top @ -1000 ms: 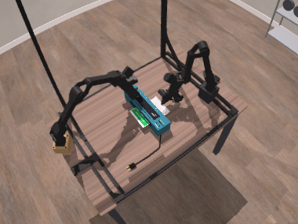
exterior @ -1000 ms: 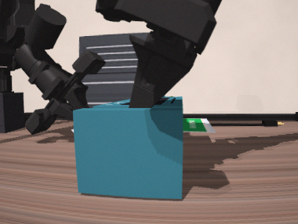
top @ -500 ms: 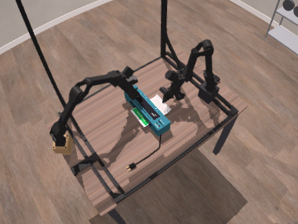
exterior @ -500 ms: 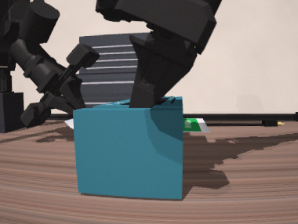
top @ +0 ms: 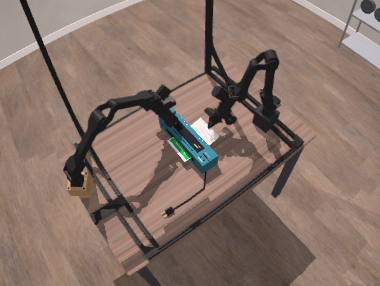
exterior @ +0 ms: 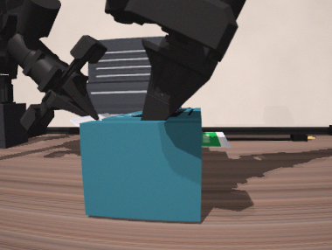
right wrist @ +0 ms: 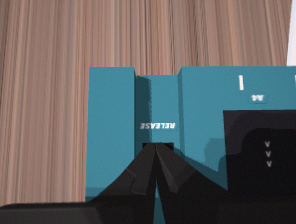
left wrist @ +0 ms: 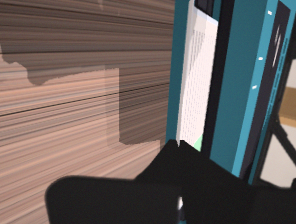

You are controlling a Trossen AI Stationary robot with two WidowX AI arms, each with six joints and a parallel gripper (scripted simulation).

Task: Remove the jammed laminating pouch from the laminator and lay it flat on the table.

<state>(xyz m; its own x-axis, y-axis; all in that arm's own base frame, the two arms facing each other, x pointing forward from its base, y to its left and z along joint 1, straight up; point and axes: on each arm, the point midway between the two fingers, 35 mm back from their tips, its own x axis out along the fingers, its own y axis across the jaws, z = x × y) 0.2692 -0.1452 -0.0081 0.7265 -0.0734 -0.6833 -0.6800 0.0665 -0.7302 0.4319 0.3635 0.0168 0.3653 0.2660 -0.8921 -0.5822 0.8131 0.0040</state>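
Observation:
The teal laminator stands upright on the table. The laminating pouch runs through it: white printed part on one side, green-and-white end low on the other. My left gripper is shut on the white part's edge, which tilts up at the fingertips. My right gripper is shut and empty, its tips down on the dark RELEASE key at one end of the laminator's top. The fingertips partly hide the key.
The black power cord leaves the laminator's other end and bends across the table to its plug, on the green end's side. A dark frame runs along the table's edges.

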